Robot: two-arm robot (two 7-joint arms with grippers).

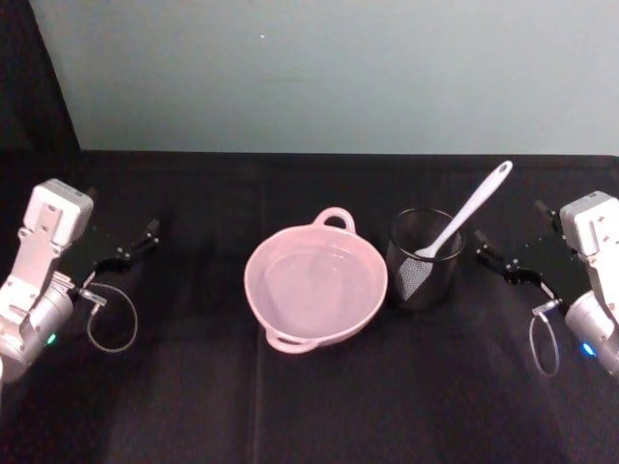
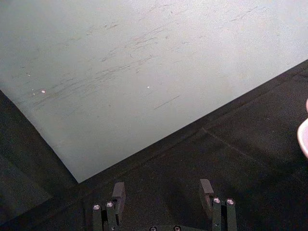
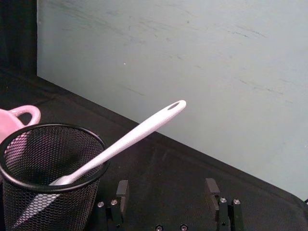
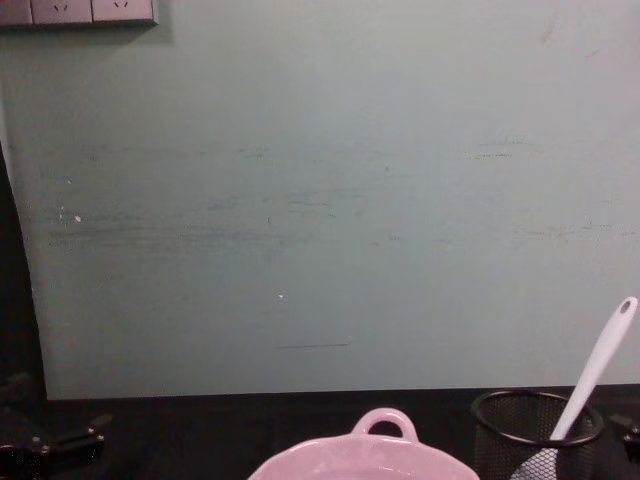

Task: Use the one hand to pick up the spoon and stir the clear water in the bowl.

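Black table (image 1: 309,406), pale wall (image 1: 319,68), bowl (image 1: 259,273)

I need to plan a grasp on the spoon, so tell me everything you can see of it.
The spoon is long, slim and white, plastic by its look, with a small hole at the handle's end and a wider flat head. It stands tilted, head down inside the black wire-mesh cup, its handle leaning on the cup's rim and rising toward the robot's right. The cup stands right of the pink bowl. Nothing grips it; the right gripper is open and apart from it.
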